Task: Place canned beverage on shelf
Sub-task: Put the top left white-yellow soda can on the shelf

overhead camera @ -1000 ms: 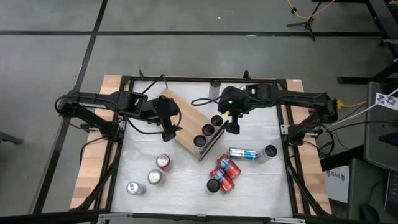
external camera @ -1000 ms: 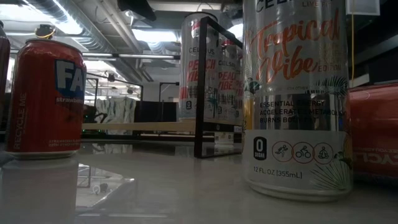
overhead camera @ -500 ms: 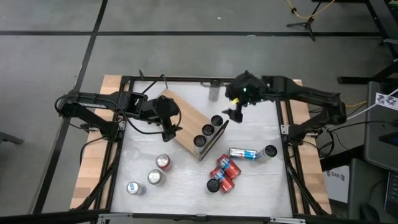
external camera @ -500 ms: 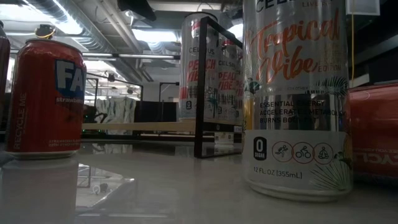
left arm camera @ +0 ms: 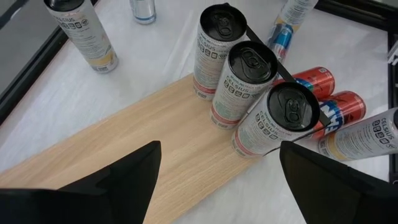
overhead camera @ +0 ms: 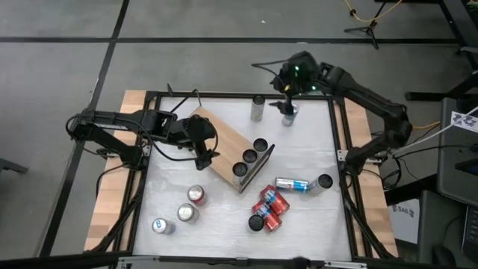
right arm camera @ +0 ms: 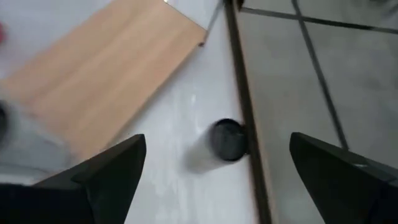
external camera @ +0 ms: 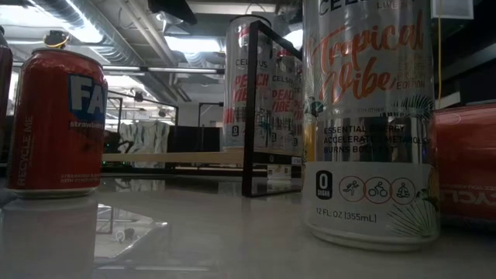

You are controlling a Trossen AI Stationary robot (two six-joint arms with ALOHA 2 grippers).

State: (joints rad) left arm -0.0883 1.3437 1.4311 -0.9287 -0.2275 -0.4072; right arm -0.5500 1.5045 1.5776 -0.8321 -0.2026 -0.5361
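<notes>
Right gripper [overhead camera: 287, 110] hangs with fingers spread wide and empty over the table's far edge, near the upright silver slim can [overhead camera: 258, 107], my likely next pick. Left gripper [overhead camera: 203, 154] waits open over the light-wood board shelf [overhead camera: 221, 149], where three cans [overhead camera: 249, 156] stand.

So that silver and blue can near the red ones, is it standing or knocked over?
Knocked over: the silver and blue can lies on its side on the white tabletop.
</notes>
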